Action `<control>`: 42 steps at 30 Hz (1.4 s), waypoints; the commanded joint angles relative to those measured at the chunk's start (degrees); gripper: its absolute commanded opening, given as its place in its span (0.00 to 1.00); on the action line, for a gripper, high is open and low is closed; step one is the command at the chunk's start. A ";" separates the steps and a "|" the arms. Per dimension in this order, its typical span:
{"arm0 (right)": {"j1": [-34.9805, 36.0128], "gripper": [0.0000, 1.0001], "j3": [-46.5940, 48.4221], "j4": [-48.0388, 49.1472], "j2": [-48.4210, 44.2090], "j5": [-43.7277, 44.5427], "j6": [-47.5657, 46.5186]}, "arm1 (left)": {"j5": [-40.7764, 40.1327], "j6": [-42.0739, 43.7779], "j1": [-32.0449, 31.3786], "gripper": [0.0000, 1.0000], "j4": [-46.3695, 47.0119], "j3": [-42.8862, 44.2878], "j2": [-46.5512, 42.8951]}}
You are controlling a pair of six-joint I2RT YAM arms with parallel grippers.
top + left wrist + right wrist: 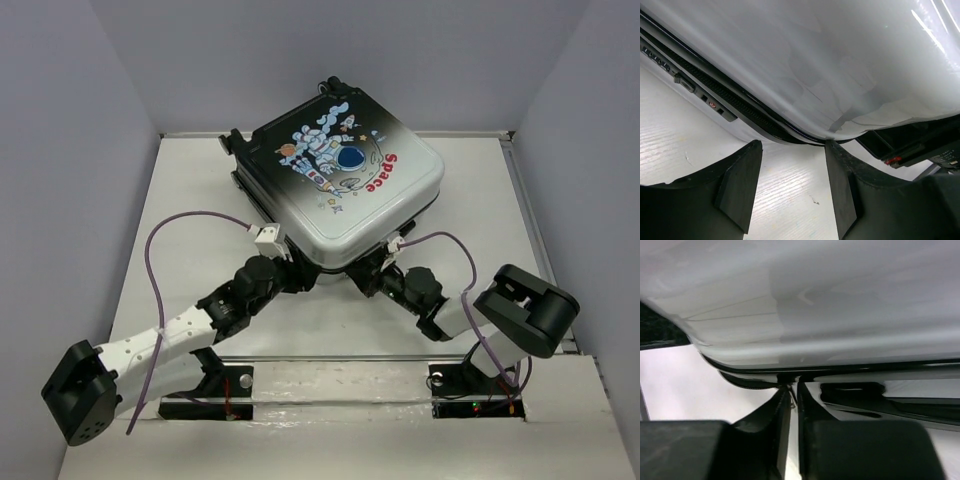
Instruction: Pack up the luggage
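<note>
The left hand (792,150) is wide, the right hand (793,390) narrow at the luggage (345,180) zipper seam (850,369). I think it should pull slowly along this seam.

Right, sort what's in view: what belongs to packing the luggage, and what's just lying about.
Belongs to the job:
- luggage
- left end effector, open at the case's near corner
- right end effector, fingers almost together at the shell's edge

Just there:
- table
- purple cables running along the arms
</note>
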 commanded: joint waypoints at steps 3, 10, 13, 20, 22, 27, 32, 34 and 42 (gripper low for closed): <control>4.28 0.07 0.64 7.10 -3.05 4.33 0.15 | -4.48 1.74 0.20 0.62 7.09 5.77 2.57; 21.50 0.07 1.77 -8.00 -8.15 18.03 0.49 | -4.22 1.91 0.20 0.60 10.86 10.60 7.13; 30.64 0.07 3.97 -15.48 -7.72 21.29 2.78 | -1.94 2.18 0.20 0.59 11.92 14.38 10.31; 39.81 0.07 13.55 -16.22 0.45 21.21 4.54 | 3.43 3.06 0.20 0.59 11.49 23.17 16.98; 39.81 0.07 16.79 -16.62 3.17 22.17 3.14 | 4.05 3.14 0.20 0.60 9.64 25.29 17.16; 38.06 0.07 15.32 -17.16 0.29 28.06 7.25 | -3.12 5.51 0.28 0.83 -1.65 28.26 12.08; 35.32 0.07 8.28 -19.70 -6.57 28.07 14.12 | 0.58 4.64 14.13 0.99 -18.20 35.39 8.37; 34.80 0.07 8.02 -21.46 -7.62 28.24 14.82 | 12.36 4.20 21.69 0.99 -19.19 36.53 8.98; 34.80 0.07 8.80 -24.28 -6.93 26.13 15.79 | 25.49 1.83 43.25 0.99 -19.37 46.89 23.12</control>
